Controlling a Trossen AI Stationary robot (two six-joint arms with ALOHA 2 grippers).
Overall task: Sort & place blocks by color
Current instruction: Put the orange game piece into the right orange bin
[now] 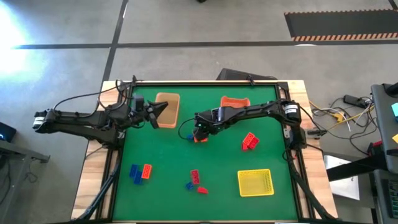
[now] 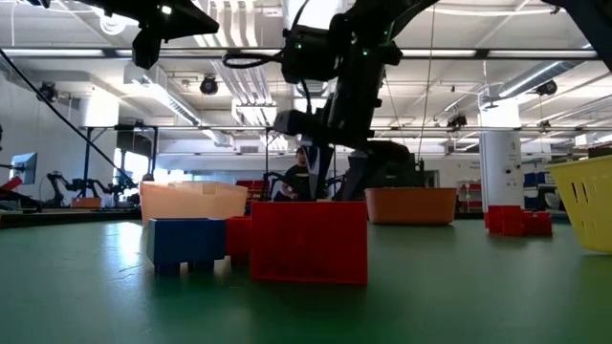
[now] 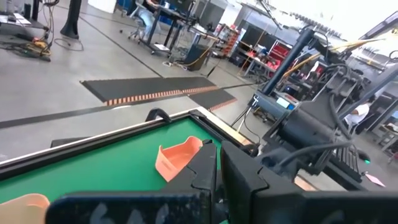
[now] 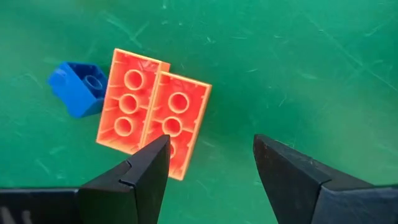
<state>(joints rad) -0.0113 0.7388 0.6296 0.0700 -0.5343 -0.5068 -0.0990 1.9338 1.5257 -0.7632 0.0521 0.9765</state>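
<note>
Under the open right hand (image 4: 211, 165): two orange blocks (image 4: 152, 112), one blue block (image 4: 78, 87).

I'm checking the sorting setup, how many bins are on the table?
3: in the high view, the tan bin is top left, the orange bin top centre, and the yellow bin bottom right. None seem hidden.

Blue, orange and red blocks (image 4: 152, 112) lie scattered in small clusters.
</note>
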